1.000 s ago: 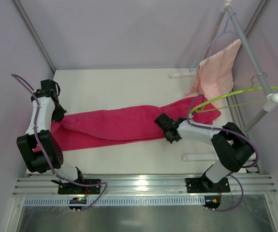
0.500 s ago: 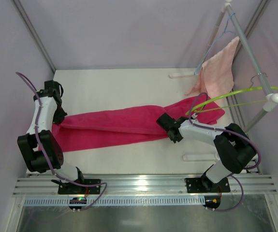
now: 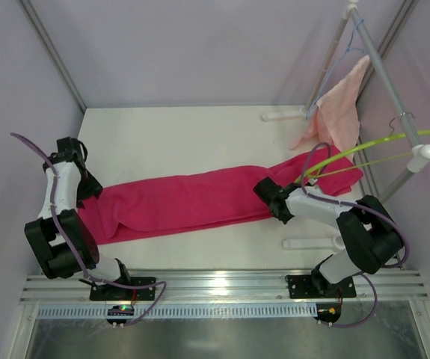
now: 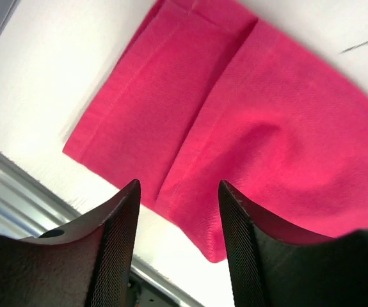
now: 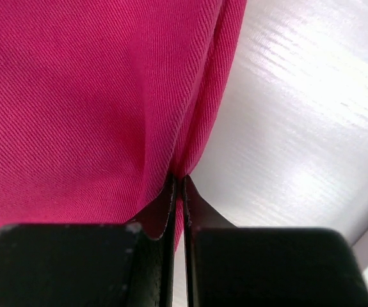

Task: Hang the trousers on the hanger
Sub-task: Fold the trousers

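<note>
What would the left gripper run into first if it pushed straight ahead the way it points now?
Most likely the trousers: the open left gripper aims at their leg end, lying flat on the table. How far off is unclear.

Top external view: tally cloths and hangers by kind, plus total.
Cloths: 2 (magenta trousers, salmon towel)
Hangers: 2 (lime-green hanger, light-blue wire hanger)
Total: 4

From high behind the near edge, the top camera looks down over the whole desk (image 3: pixel 200 142). Each wrist camera looks down, very close, on the trousers (image 3: pixel 200 202), which all three views share.
</note>
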Robot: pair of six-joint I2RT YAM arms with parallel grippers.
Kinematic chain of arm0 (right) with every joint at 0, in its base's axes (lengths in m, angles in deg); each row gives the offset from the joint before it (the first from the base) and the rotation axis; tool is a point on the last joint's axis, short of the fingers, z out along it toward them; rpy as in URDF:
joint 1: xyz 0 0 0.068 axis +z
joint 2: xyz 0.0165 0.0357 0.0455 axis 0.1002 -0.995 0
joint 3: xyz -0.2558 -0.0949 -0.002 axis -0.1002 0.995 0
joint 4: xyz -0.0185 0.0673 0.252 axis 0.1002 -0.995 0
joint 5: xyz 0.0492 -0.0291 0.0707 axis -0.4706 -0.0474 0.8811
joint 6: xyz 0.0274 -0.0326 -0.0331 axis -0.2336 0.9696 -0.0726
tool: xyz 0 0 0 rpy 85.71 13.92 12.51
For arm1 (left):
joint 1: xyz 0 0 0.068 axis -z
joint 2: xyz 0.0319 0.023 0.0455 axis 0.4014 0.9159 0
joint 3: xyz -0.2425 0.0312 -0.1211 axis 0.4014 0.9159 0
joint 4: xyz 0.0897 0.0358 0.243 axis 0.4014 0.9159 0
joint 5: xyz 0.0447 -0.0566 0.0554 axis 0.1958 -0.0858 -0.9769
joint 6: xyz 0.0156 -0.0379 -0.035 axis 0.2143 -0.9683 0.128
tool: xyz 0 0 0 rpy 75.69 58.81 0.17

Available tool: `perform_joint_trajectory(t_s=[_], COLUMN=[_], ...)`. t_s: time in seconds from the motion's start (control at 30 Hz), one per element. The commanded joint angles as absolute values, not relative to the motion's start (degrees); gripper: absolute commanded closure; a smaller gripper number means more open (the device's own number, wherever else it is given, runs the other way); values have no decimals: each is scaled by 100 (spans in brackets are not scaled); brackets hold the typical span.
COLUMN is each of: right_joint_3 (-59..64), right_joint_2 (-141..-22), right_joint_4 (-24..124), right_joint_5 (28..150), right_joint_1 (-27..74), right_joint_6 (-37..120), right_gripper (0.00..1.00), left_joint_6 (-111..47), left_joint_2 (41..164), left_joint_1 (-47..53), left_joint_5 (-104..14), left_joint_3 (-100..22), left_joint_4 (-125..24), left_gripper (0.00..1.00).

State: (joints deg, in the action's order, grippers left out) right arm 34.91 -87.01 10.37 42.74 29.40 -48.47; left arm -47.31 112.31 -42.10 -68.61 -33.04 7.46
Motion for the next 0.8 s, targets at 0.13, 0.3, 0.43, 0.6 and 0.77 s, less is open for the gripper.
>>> perform_joint_trajectory(t_s=[0.13,0.3,0.43,0.6,0.77], right_joint_3=[3757,3836,3915,4064,4240], right_joint_2=[-8271,-8113,-7981,-7910,-7849], right_joint_4=[935,1163,1356,1647,1840], right_joint_5=[3635,3705,3758,3863,3846], right_joint_1=[2923,2914,2923,2923,2896], right_joint_6=[-4550,-4366,-4234,-4023,-3909], right_gripper=[96,96,96,96,96], left_joint_6=[-4753,-4647,-4665,-4603,-4726], left_joint_2=[11166,11598,11879,12274,12687], left_joint_1=[-4546,-4616,-4731,-4740,-4731], left_joint_5=[-5867,-5470,-5339,-5654,-5760], left_joint_3=[-3380,-3213,-3003,-3002,-2958], left_joint_4=[162,-5,-128,-111,-190], left_gripper=[45,45,43,44,50])
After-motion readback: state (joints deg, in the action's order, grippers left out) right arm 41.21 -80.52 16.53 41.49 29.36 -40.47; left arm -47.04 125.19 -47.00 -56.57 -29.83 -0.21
